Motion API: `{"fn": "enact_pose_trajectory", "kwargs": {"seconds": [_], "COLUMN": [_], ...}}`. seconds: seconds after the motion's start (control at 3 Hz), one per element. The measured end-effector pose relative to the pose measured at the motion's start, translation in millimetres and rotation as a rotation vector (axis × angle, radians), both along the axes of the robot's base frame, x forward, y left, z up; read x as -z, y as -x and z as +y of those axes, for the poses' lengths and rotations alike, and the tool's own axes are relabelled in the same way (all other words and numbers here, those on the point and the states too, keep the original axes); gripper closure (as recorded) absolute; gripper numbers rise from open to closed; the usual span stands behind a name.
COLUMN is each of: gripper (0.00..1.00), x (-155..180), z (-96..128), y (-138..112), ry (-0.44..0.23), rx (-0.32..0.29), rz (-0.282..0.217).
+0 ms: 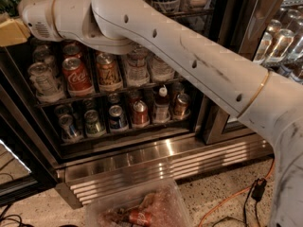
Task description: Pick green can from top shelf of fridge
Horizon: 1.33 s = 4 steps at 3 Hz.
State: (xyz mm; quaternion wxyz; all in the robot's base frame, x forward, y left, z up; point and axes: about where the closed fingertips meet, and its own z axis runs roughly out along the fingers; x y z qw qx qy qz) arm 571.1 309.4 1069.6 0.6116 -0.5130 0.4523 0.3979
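My arm (180,56) reaches up and left across the open fridge (156,160). My gripper (12,32) is at the far left edge, level with the highest wire rack, and only a tan part of it shows past the white wrist. The top shelf (191,14) shows as a dark wire rail behind the arm; the arm hides most of it. A dark green patch (5,1) sits in the top left corner just above the gripper. I cannot tell whether it is the green can.
A red Coca-Cola can (75,75) and other cans stand on the middle rack, with short cans (117,117) on the lower rack. A clear plastic bin (137,209) lies on the floor before the steel grille. An orange cable (227,200) runs at right. Cans (274,39) stand behind the right door.
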Motion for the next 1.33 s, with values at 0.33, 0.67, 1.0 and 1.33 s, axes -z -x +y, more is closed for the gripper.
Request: {"fn": "enact_pose_trajectory", "kwargs": {"seconds": [0.33, 0.67, 1.0, 1.33], "gripper": [0.0, 0.0, 0.0, 0.0], "x": [-7, -7, 1, 2], "z": [8, 18, 34, 39], "y": [-6, -9, -12, -15], "ry": [-0.024, -0.04, -0.055, -0.056], "rx": [0.022, 0.025, 0.01, 0.007], "rz": [-0.005, 0.005, 0.029, 0.027]}}
